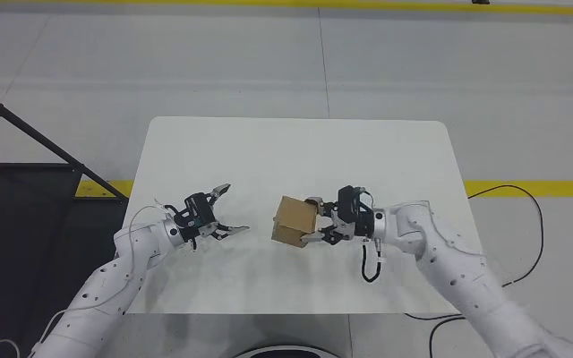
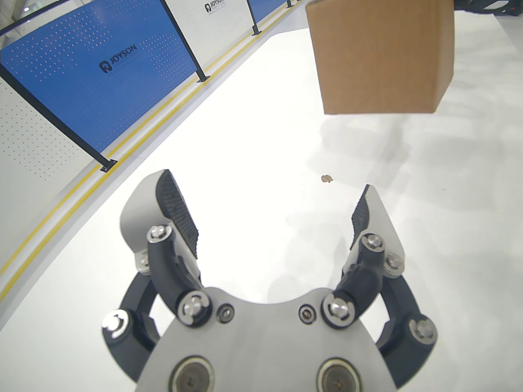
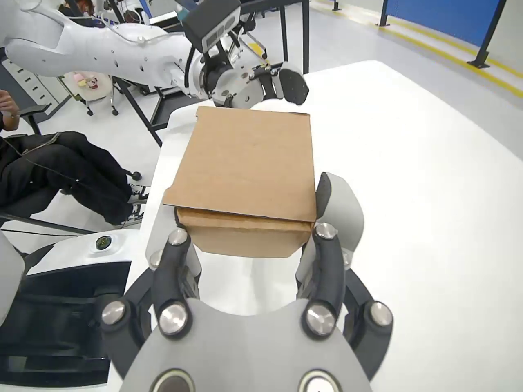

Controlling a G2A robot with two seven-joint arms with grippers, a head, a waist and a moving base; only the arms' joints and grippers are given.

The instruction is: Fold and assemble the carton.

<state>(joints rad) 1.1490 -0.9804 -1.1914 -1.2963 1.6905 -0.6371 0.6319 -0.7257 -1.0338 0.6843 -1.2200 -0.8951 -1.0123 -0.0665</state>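
The right jaws were closed on the carton, gripping it across one end where the folded flaps overlapped. The carton sat over the middle of the counter, seemingly raised clear of it. The left jaws were spread open and empty, near the carton but apart from it. The carton was judged to be light, thin-walled board, stiff along its creases and apt to crush; it was best held across folded edges with modest pressure.

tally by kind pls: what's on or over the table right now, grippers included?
carton: 1
grippers: 2 (left gripper open, right gripper shut on the carton)
small brown scrap lying on the table: 1
Total: 4
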